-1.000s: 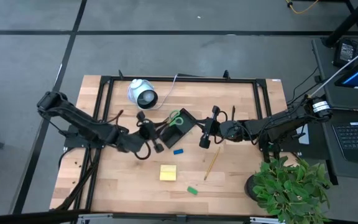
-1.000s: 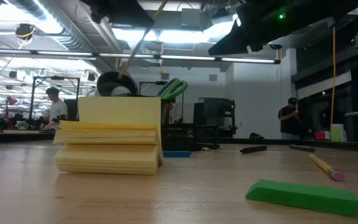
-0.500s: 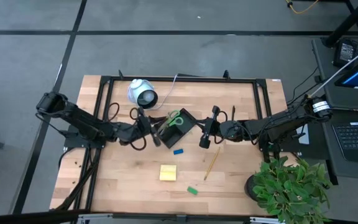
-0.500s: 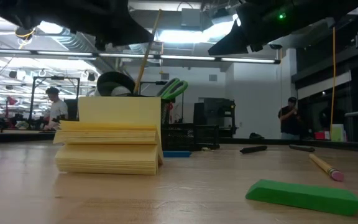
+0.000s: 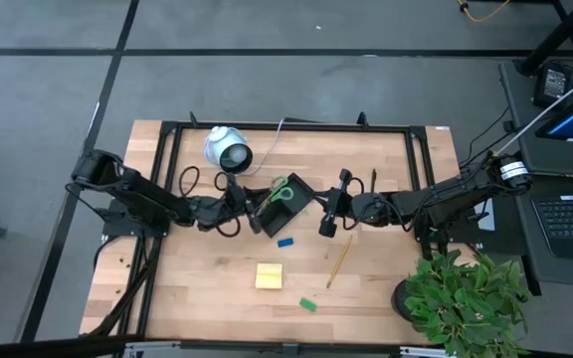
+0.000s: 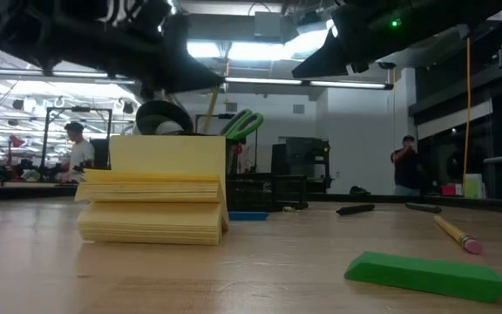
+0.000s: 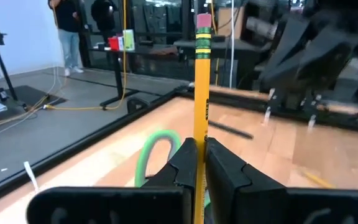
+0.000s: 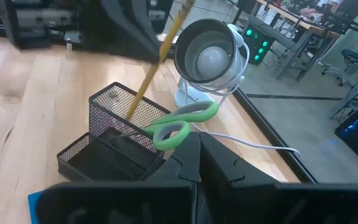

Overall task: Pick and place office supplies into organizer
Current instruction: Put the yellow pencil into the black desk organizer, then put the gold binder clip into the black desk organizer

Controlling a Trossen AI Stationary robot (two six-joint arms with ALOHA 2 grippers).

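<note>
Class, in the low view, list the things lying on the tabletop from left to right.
Sticky-note pad → small blue block → black pen → pencil; the green block overlaps the pen and pencil in span, so I leave it out.

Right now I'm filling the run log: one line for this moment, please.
left gripper: shut on pencil, over organizer | right gripper: shut, empty, beside organizer | scissors: in organizer

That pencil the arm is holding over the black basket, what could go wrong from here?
The left gripper holds the pencil near its middle, so it might slip or tilt. The organizer already holds the scissors, which could block it. The right gripper waits close by, so the arms might bump.
</note>
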